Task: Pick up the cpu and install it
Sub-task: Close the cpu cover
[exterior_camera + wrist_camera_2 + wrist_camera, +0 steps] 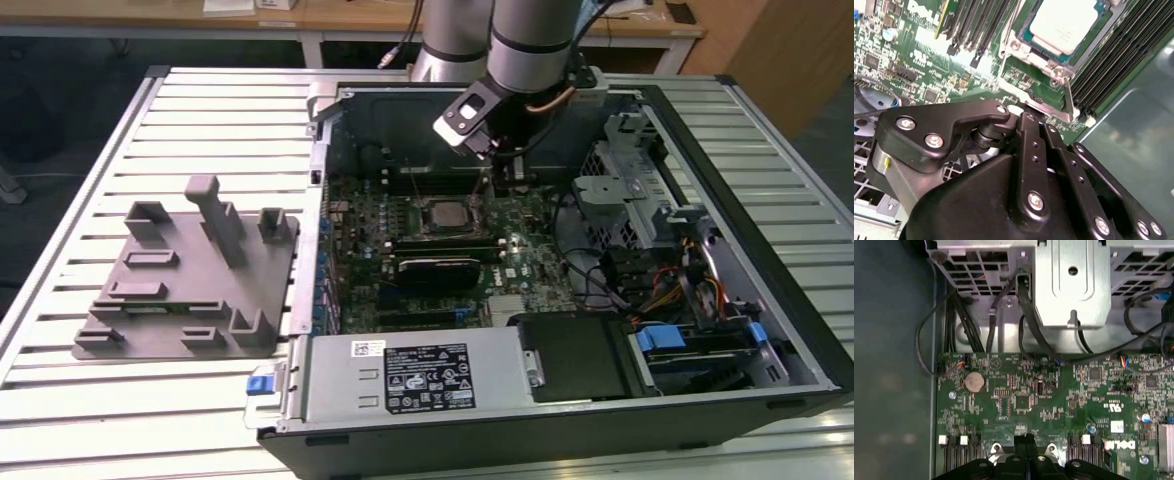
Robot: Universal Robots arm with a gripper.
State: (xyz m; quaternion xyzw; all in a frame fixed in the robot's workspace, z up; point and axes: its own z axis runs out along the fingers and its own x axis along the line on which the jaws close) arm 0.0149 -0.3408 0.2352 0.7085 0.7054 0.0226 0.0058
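Observation:
The cpu point(1063, 25), a square chip with a pale silver top, lies in the socket on the green motherboard point(1024, 400). In the exterior view the cpu point(439, 213) sits in the middle of the board inside the open computer case. My gripper point(1029, 117) hangs low over the board, just beside the socket's metal frame point(1051, 107). Its black fingers are pressed together with nothing visible between them. In the first wrist view the gripper point(1026, 440) shows its shut tips at the socket's edge. In the exterior view the gripper point(503, 180) is slightly to the right of the cpu and farther back.
The case's walls point(320, 180) ring the board. A drive cage point(641, 190) with loose cables is on the exterior view's right, and the power supply point(427, 375) is at the front. A grey plastic fixture point(187, 280) stands on the slatted table at the left. Memory slots point(1114, 65) flank the socket.

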